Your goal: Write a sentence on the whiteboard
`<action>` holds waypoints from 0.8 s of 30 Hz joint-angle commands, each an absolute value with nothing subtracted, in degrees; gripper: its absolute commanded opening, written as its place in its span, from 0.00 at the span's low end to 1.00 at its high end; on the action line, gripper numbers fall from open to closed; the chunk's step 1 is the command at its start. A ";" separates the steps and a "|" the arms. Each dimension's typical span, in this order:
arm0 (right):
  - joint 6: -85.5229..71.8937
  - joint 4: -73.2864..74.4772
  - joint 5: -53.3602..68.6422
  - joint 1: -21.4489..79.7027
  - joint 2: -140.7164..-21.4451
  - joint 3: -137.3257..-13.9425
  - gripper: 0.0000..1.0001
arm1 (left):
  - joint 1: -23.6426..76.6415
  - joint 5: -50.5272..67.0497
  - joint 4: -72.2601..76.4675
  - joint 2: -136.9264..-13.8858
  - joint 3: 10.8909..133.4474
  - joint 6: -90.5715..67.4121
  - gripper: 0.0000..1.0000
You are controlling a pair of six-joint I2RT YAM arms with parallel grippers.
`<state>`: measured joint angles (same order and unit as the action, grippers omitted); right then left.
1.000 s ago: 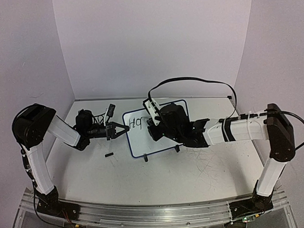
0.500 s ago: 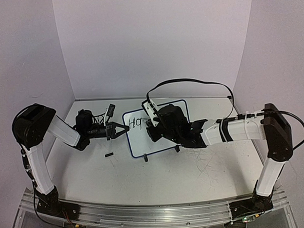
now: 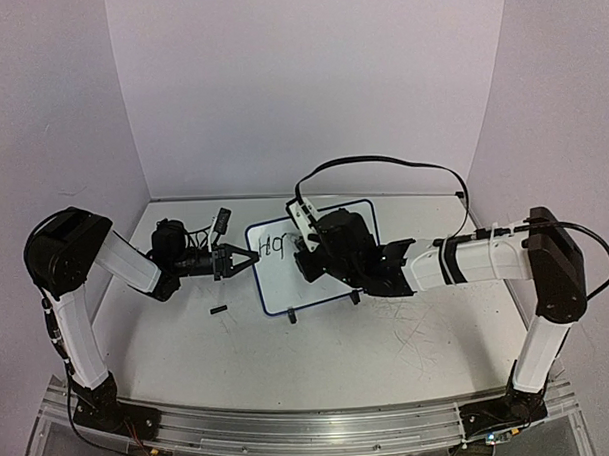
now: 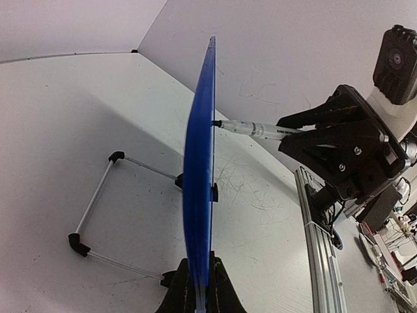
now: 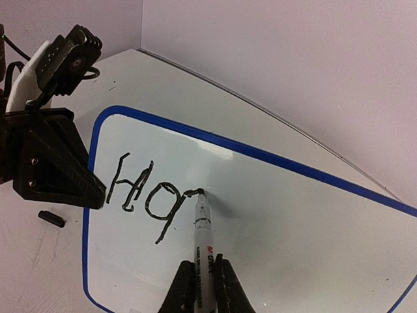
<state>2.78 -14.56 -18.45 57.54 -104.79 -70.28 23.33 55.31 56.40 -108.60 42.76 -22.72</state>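
The whiteboard [image 3: 278,281], white with a thin blue rim, stands tilted on its wire stand [image 4: 98,195] in the middle of the table. My left gripper [image 3: 254,260] is shut on its left edge; the left wrist view shows the blue edge [image 4: 199,195] clamped between the fingers [image 4: 199,261]. My right gripper [image 5: 204,264] is shut on a black marker [image 5: 203,228]. The marker's tip touches the board just right of the black letters "Hq" [image 5: 140,189], at the end of a short fresh stroke.
The marker's black cap [image 3: 218,310] lies on the table left of the board, below the left gripper. A black cable [image 3: 382,163] loops over the right arm behind the board. Purple walls close in the back and both sides.
The right arm has shifted slightly left over the board with the marker. The left gripper and the board have stayed where they were.
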 commanded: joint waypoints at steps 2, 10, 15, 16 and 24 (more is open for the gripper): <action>1.72 -15.64 -22.13 57.14 -102.95 -69.54 0.00 | 24.22 54.59 51.95 -108.61 43.15 -19.34 0.00; 0.92 -14.46 -22.07 57.20 -101.44 -68.07 0.00 | 24.28 54.58 51.90 -108.86 43.40 -19.42 0.00; 0.47 -13.98 -21.21 57.15 -101.04 -67.33 0.00 | 24.25 54.60 51.93 -108.88 43.46 -19.42 0.00; 0.44 -13.91 -20.94 57.19 -101.04 -67.20 0.00 | 24.24 54.64 51.89 -108.89 43.45 -19.42 0.00; 0.44 -13.82 -18.62 57.50 -101.57 -67.26 0.00 | 24.26 54.68 51.85 -108.89 43.54 -19.51 0.00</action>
<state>1.29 -14.70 -19.32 57.54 -103.48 -67.59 23.31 55.35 55.90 -108.60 43.07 -22.71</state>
